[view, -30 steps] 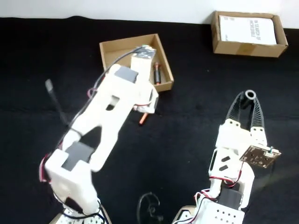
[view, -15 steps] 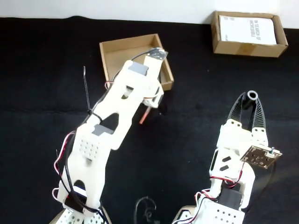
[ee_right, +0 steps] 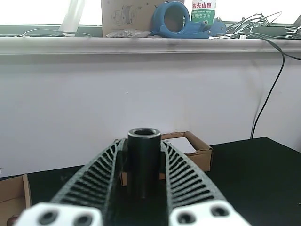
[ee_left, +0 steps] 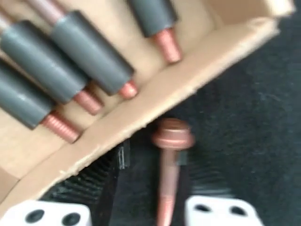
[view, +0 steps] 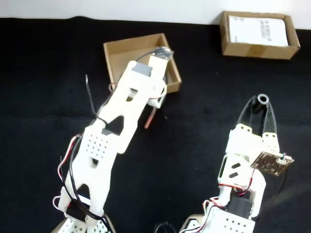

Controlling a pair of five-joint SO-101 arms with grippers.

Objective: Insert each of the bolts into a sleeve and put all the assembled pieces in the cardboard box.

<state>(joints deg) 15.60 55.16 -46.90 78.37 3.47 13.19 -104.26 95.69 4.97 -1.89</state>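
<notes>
- One bolt point(ee_left: 169, 174) pinched in left gripper point(ee_left: 151, 162), just outside cardboard box point(view: 112, 53) wall, over black table point(view: 194, 121).
- Right gripper point(view: 260, 106) clamped on upright sleeve point(ee_right: 144, 162), well apart from bolt.
- Step, prob.: bringing bolt to sleeve for insertion.
- Next: needs bolt tip lined up w/ sleeve bore.
- Assembled pcs point(ee_left: 70, 66) already in box; box wall near bolt head — likeliest snag. 2nd box point(view: 256, 48) far off.

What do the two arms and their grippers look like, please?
Both arms are white plastic. The left arm shows a grey panel, a perforated patch and red, black and white wires; the right arm carries a brown circuit board. The left gripper and right gripper have black ribbed fingers on white bases.
</notes>
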